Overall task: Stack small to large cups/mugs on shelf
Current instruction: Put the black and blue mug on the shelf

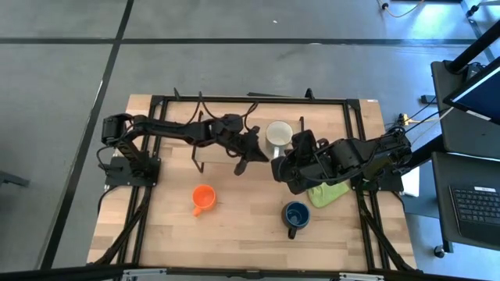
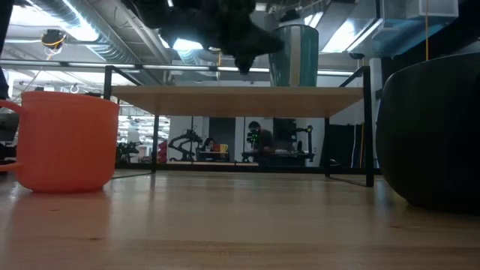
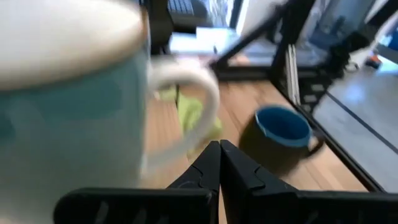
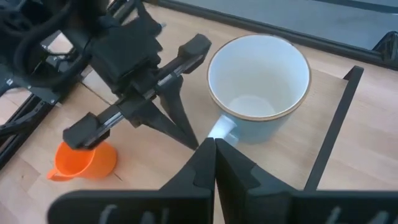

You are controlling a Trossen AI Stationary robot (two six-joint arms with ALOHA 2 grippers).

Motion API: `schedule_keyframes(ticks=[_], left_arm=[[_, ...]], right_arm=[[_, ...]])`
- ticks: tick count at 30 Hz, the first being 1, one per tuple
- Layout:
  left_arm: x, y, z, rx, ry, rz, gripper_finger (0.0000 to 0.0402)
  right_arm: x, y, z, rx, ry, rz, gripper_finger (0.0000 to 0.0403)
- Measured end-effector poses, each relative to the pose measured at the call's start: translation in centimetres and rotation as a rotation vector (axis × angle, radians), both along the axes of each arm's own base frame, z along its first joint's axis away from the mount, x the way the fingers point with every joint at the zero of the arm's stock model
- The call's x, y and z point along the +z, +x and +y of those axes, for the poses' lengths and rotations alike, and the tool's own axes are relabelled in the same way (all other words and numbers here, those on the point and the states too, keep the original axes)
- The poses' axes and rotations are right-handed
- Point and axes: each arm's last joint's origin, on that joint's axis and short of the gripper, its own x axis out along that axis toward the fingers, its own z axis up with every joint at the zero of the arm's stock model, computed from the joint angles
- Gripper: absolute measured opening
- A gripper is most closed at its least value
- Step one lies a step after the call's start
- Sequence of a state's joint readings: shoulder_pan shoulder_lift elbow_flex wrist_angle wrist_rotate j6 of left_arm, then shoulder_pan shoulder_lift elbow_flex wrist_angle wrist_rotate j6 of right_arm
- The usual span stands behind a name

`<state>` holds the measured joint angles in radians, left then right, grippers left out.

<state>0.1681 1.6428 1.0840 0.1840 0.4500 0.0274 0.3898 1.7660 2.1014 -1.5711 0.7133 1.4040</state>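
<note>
From table height the shelf (image 2: 236,101) shows only as a thin wooden edge on black legs, and what stands on it is half lost: the white mug (image 2: 294,55) rises behind a dark mass of arm, with its handle a pale upright strip on its front. The dark blue mug (image 2: 431,135) is cut off at the right edge of that view, a dark bulk with no rim visible, and the orange mug (image 2: 66,141) loses part of its handle at the left edge. Far behind, under the shelf, a person sits at a bench, too small to make out more. From overhead things read better: the white mug (image 1: 279,135) stands upright on the shelf (image 1: 281,145) toward its right part, the orange mug (image 1: 203,198) and the blue one (image 1: 296,215) sit on the tabletop (image 1: 242,226) in front, well apart, with a lime-green cloth (image 1: 328,193) just beside the right arm. The left arm reaches across the shelf from the left, its left gripper (image 1: 243,162) pointing mostly sideways just left of the white mug, fingers pressed together and holding nothing. The right gripper (image 4: 215,148) comes in from the right, its fingers likewise closed and empty, tips just at the white mug's handle (image 4: 222,130); whether they touch it I cannot tell.
</note>
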Motion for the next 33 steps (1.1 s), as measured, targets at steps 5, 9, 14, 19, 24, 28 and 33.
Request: schedule_keyframes(ticks=[5,9,14,19,24,28,33], left_arm=[[1.0,-1.3,-0.8,-0.045,-0.017,0.053,0.0000],[3.8,-3.5,-1.9,-0.091,0.004,0.029,0.0000],[5.3,-7.2,-2.9,-0.124,0.062,0.143,0.0000],[5.8,-10.2,-4.3,-0.130,0.035,0.159,0.0000],[6.0,-12.6,-5.6,-0.030,0.017,0.143,0.0000],[5.9,-13.9,-6.5,0.008,-0.005,0.125,0.0000],[5.8,-14.2,-7.1,0.036,-0.005,0.125,0.0000]], right_arm=[[-0.1,-0.2,0.8,0.066,0.054,0.041,0.0019],[-0.3,-0.4,1.2,0.130,0.116,0.089,0.0052],[-1.2,-0.7,2.6,0.209,0.212,0.169,0.0117],[-5.2,-1.9,4.9,0.183,0.313,0.336,0.0176],[-8.3,-3.8,8.5,0.099,0.391,0.371,0.0204],[-9.9,-5.2,11.0,0.015,0.440,0.299,0.0206],[-13.1,-6.2,11.9,-0.109,0.431,0.265,0.0202]])
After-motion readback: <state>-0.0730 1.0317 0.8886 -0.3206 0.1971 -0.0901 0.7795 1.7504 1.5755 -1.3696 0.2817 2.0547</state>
